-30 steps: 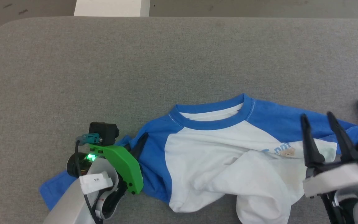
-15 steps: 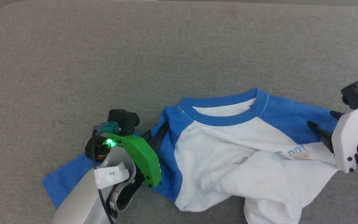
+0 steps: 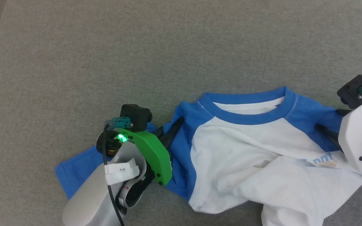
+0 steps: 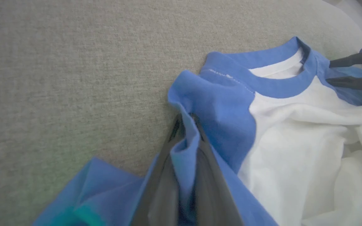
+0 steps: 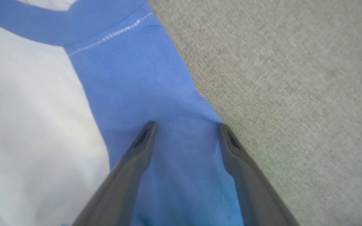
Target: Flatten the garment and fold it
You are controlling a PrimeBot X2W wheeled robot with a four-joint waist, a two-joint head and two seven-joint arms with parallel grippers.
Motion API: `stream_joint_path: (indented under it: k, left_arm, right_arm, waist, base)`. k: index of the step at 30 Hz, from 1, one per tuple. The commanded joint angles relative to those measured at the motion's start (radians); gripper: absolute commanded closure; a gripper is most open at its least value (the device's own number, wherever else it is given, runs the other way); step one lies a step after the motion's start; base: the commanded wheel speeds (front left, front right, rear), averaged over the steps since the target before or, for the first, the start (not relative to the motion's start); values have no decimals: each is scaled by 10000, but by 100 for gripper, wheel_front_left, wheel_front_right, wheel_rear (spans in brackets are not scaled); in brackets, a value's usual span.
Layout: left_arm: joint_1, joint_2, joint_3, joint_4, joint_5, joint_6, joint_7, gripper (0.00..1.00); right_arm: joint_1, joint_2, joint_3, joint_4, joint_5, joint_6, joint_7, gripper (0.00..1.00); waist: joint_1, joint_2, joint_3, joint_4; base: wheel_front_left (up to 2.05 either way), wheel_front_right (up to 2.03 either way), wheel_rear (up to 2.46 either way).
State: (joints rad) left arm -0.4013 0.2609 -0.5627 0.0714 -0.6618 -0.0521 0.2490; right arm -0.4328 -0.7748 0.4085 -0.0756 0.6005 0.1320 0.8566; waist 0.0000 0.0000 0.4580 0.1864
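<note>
Head view is showing the left gripper (image 3: 177, 123) clamping a blue shoulder fold of the shirt (image 3: 247, 150), the right gripper (image 3: 328, 119) sitting wide open over the other shoulder.

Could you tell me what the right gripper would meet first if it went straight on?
Most likely the blue shoulder of the garment, lying between the open fingers of the right gripper; depth is unclear.

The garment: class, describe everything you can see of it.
The garment is a soft T-shirt, white body with blue sleeves and a blue neck band, small chest print. It lies crumpled, front up, on the grey fabric surface. The left gripper is shut on a fold at one blue shoulder; the right gripper stands open over the other.
</note>
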Motion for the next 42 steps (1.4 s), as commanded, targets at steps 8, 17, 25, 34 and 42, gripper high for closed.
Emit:
stream_joint_path:
  k: [8,17,25,34,42]
  left_arm:
    - [-1,-25,130,292,-233,-81,-335,100]
    - [246,128,737,110,-161,-234,-2074,100]
    - [-563,306,1203,-234,22,-64,-2403,100]
    - [-3217,463,1324,76,103,36,-848,100]
    - [-6236,732,1839,1451,637,445,-255,100]
  right_arm:
    - [27,661,-179,1302,-207,-13,-1754,100]
    - [187,3604,-3359,1546,-697,-13,-4884,100]
    - [-139,4979,-4426,1033,-1271,-13,-5208,100]
    - [-1727,5458,-4041,1122,-1836,-13,-4447,100]
    - [-4670,5618,-4023,2253,-2778,-13,-4481,100]
  waist:
    - [0,0,-178,0]
    - [0,0,-1825,-500]
    - [0,0,-3105,-1126]
    - [0,0,-3611,-1706]
    - [0,0,-3170,-2107]
  base:
    - [0,0,0]
    - [0,0,0]
    - [0,0,0]
    - [0,0,0]
    - [0,0,0]
